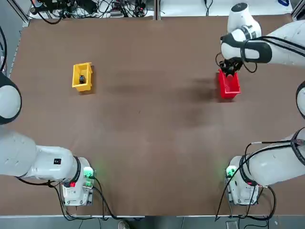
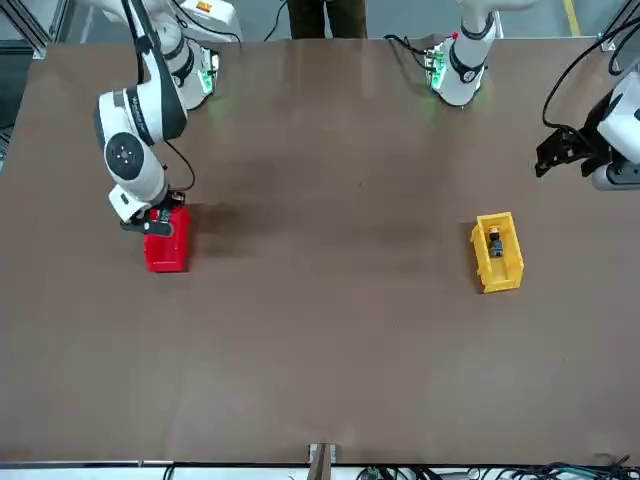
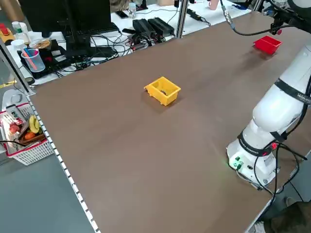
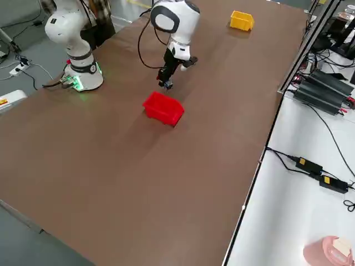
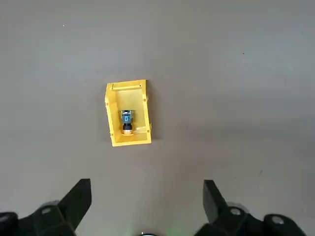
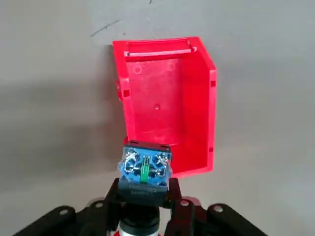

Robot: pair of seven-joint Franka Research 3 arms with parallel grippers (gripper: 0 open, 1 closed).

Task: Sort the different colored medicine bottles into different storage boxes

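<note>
On worktop's left side, yellow bin (image 1: 82, 76) holds orange-capped bottle (image 5: 127, 121) lying flat. Left end effector (image 5: 142, 206) parked high above worktop near that bin, fingers spread wide, empty. Farther right, red bin (image 1: 228, 85) empty. Right end effector (image 1: 230, 69) hovers over bin's far end, clenched on red-capped bottle (image 6: 145, 169).

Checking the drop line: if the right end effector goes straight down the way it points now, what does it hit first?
Probably the red bin. The right end effector, shut on the bottle, hangs over the bin's near edge, so it may meet the rim or the floor inside. Depth is unclear; the bin looks empty.
</note>
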